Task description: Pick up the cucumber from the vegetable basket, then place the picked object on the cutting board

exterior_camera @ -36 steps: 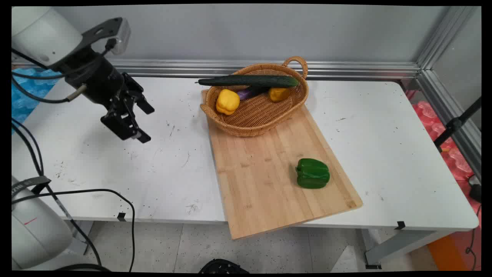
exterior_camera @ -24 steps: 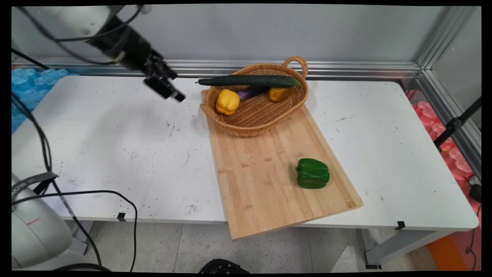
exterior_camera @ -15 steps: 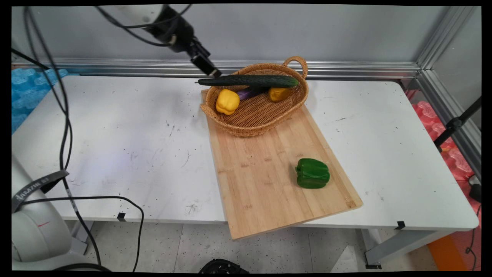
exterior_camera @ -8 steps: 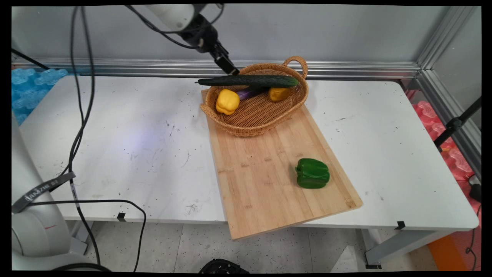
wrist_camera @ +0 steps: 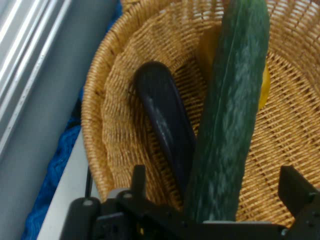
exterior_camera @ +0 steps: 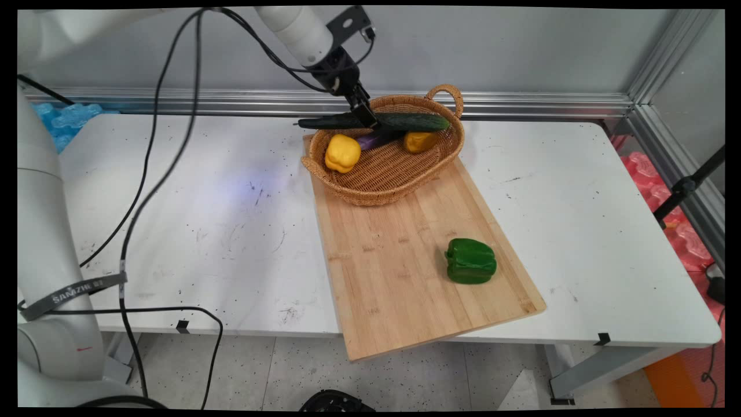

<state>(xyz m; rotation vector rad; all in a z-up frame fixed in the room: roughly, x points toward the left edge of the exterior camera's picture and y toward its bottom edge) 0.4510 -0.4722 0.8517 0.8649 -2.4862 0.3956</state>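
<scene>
My gripper (exterior_camera: 367, 119) over the cucumber (exterior_camera: 379, 121) in the basket (exterior_camera: 386, 168)

My fingers (wrist_camera: 138, 181) stand spread to either side of the long dark green cucumber, which lies across the far rim of the wicker basket with its thin tip poking out past the left rim; from my hand view it runs up between my fingers and I cannot tell whether they touch it. Just beside it, lower in the basket, lies a dark purple eggplant (wrist_camera: 167, 120), partly tucked under the cucumber. A yellow pepper (exterior_camera: 343, 153) sits at the basket's left end, and another yellow piece (exterior_camera: 421, 141) at its right, under the cucumber.
</scene>
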